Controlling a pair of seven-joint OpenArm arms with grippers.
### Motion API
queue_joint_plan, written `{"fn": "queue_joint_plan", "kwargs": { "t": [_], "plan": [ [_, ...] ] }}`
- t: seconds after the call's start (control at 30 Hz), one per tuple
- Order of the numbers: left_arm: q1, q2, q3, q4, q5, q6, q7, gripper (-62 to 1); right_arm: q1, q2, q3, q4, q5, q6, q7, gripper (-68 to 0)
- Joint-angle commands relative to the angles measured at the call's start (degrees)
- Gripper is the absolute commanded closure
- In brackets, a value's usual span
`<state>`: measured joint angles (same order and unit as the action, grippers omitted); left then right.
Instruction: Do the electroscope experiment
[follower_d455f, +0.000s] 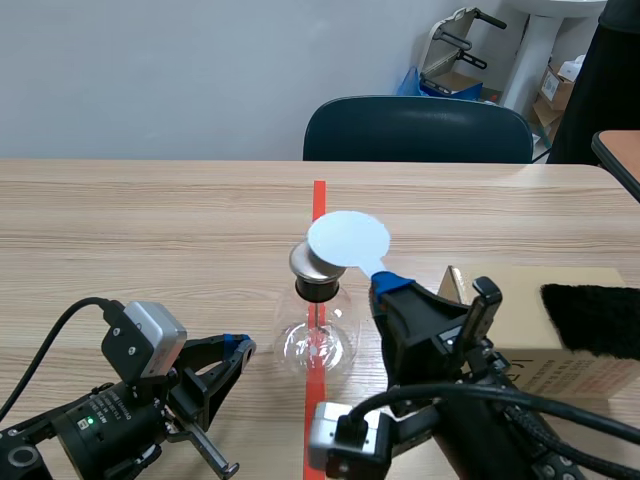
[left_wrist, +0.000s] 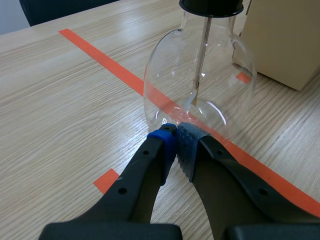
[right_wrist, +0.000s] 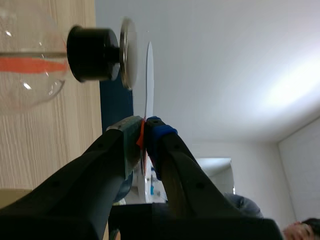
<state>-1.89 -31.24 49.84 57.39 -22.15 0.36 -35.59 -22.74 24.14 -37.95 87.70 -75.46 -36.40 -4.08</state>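
Glass flask (follower_d455f: 318, 340), around the middle of the table (follower_d455f: 150, 230), is judged fragile. The light white disc (follower_d455f: 348, 238) is pinched at its handle (follower_d455f: 373, 263) by the right gripper (follower_d455f: 385, 284). The left gripper (left_wrist: 176, 140) is closed, empty.

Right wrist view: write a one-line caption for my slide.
Right gripper clamps a white disc edge-on, just off the metal plate topping the black stopper of the glass electroscope.

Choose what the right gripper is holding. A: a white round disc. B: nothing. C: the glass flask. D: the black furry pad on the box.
A: in the right wrist view the right gripper is shut on the white disc, close by the electroscope's metal plate.
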Motion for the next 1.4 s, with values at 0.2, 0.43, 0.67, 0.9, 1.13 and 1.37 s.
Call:
{"fn": "queue_joint_plan", "kwargs": {
  "t": [0.2,0.43,0.67,0.9,1.13,1.37],
  "plan": [
    [-0.2,0.6,-0.3,1.3,0.1,0.0,-0.8,-3.1,0.7,0.2,0.5,0.8,0.0,-0.9,-11.7,-1.0],
    [-0.2,0.6,-0.3,1.3,0.1,0.0,-0.8,-3.1,0.7,0.2,0.5,0.8,0.0,-0.9,-20.6,-1.0],
    [-0.2,0.6,-0.3,1.3,0.1,0.0,-0.8,-3.1,0.7,0.2,0.5,0.8,0.0,-0.9,-21.7,-1.0],
    [-0.2,0.6,-0.3,1.3,0.1,0.0,-0.8,-3.1,0.7,0.2,0.5,0.8,0.0,-0.9,-21.7,-1.0],
    [-0.2,0.6,-0.3,1.3,0.1,0.0,-0.8,-3.1,0.7,0.2,0.5,0.8,0.0,-0.9,-21.7,-1.0],
    [-0.2,0.6,-0.3,1.3,0.1,0.0,-0.8,-3.1,0.7,0.2,0.5,0.8,0.0,-0.9,-21.7,-1.0]
  ]
}}
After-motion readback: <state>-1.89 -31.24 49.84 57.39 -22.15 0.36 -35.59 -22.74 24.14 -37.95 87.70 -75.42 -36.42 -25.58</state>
